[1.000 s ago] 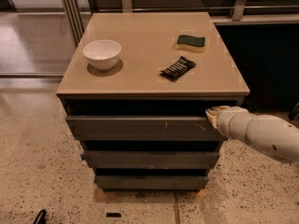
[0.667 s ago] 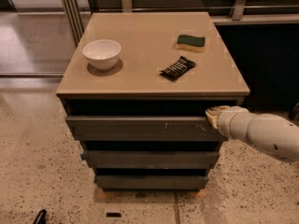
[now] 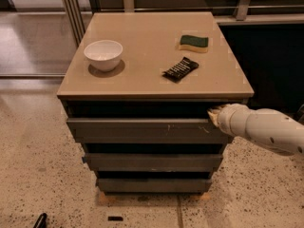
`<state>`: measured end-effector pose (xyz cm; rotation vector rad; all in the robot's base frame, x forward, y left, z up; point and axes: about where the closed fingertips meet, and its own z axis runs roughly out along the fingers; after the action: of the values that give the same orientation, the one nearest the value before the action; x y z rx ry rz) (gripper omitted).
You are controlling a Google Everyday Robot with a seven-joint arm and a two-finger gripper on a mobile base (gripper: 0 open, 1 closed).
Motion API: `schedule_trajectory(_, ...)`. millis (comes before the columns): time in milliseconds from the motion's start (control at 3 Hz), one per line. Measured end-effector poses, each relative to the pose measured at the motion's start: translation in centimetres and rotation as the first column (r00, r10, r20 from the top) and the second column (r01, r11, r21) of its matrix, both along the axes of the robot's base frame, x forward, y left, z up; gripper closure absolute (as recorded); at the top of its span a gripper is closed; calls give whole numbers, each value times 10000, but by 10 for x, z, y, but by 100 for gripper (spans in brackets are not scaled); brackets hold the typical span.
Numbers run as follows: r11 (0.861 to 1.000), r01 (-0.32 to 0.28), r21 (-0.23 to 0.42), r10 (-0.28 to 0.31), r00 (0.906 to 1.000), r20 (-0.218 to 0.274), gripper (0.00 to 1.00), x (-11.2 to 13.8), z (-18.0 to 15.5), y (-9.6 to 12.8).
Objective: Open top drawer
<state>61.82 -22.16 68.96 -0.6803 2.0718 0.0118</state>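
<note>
The top drawer (image 3: 142, 129) is the widest dark grey flat front under the beige counter top (image 3: 142, 70), with small pale scratch marks right of its centre. It stands a little forward of the dark gap above it. My gripper (image 3: 213, 116) sits at the drawer's upper right corner, at the gap under the counter. My white arm (image 3: 266, 129) comes in from the right and hides most of the gripper.
On the counter are a white bowl (image 3: 103, 54), a black snack packet (image 3: 180, 69) and a green and yellow sponge (image 3: 194, 42). Two narrower grey drawers (image 3: 152, 161) sit below the top one. Speckled floor surrounds the cabinet; a small dark object (image 3: 41, 220) lies bottom left.
</note>
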Motion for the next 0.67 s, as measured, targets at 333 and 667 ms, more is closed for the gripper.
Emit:
schedule_trajectory(333,10000,18,-2,-18,9997,-240,100,0,-2,2)
schedule_trajectory(667,10000,-1,-58,-2,9980,-627,100,-3,-5,-1)
